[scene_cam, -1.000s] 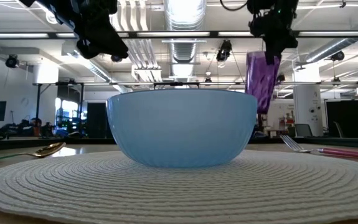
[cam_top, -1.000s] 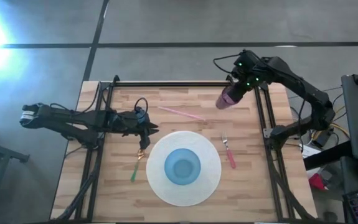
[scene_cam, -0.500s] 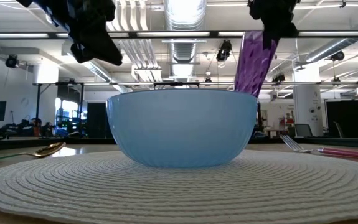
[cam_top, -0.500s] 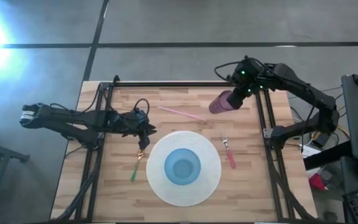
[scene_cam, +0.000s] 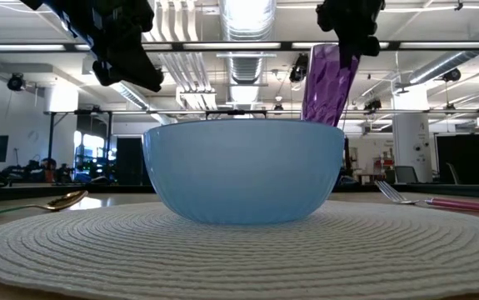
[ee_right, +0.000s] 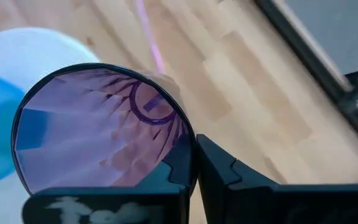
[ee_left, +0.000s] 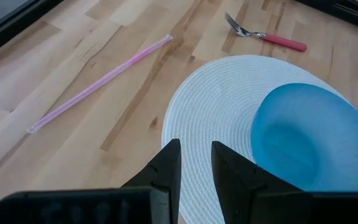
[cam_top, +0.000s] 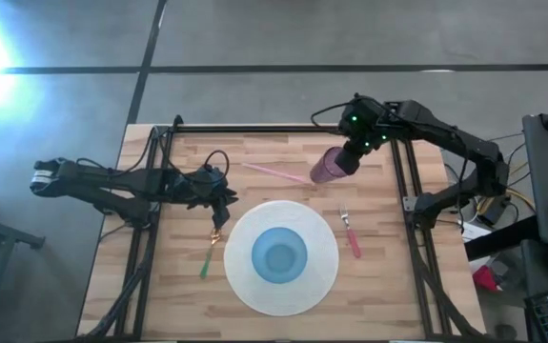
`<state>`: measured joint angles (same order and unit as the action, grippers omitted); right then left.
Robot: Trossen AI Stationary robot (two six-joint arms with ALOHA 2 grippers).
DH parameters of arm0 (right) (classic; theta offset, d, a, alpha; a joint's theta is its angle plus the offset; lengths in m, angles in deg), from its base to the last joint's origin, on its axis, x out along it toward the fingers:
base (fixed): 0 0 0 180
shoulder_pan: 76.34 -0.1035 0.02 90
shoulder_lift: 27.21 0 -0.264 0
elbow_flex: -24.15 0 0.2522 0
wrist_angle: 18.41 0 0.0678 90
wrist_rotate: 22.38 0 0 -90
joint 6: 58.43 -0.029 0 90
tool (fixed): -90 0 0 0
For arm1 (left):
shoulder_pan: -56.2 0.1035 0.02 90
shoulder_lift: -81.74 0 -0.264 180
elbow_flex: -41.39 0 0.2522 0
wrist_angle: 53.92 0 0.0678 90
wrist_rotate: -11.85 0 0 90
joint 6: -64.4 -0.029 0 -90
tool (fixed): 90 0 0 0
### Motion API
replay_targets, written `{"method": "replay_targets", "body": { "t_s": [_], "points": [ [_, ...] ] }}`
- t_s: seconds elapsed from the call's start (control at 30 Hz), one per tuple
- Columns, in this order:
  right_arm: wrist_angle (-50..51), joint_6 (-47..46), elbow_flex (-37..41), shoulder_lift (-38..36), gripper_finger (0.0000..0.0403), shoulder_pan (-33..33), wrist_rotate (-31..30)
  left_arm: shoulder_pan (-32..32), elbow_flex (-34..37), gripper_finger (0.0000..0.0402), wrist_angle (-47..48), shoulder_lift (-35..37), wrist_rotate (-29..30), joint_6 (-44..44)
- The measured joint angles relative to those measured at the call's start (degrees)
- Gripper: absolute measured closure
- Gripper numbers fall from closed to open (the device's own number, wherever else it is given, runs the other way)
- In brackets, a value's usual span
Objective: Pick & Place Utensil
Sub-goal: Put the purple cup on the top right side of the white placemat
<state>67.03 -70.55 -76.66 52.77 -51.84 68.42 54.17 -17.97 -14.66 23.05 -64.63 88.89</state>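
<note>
Right gripper point(ee_right: 194, 163) pinches a tilted purple cup point(cam_top: 329, 165) near the table's point(cam_top: 388, 286) far edge; left gripper point(ee_left: 194, 163), seemingly empty, is slightly parted.

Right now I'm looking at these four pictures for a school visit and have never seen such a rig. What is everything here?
Two dark robot arms work at a wooden table. One camera looks straight down, one sits at table height, and one rides on each wrist. On the table lie a round white woven placemat holding a blue bowl, a pink straw, a red-handled fork and a green-handled spoon. The right gripper holds a purple see-through cup in the air by its rim. The left gripper hangs empty above the spoon.
</note>
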Motion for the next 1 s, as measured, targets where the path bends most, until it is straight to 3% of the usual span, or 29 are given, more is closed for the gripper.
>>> {"method": "replay_targets", "body": {
  "t_s": [0.37,1.0],
  "points": [
    [2.9,0.5,0.0,4.5,0.0392,-5.1,1.2,0.0,0.0,0.0321,0.0,0.0,0.0,0.0],
    [4.2,14.7,0.5,14.5,0.0392,-5.5,4.9,0.1,0.0,0.0321,0.0,0.0,-0.1,0.0]
  ]
}}
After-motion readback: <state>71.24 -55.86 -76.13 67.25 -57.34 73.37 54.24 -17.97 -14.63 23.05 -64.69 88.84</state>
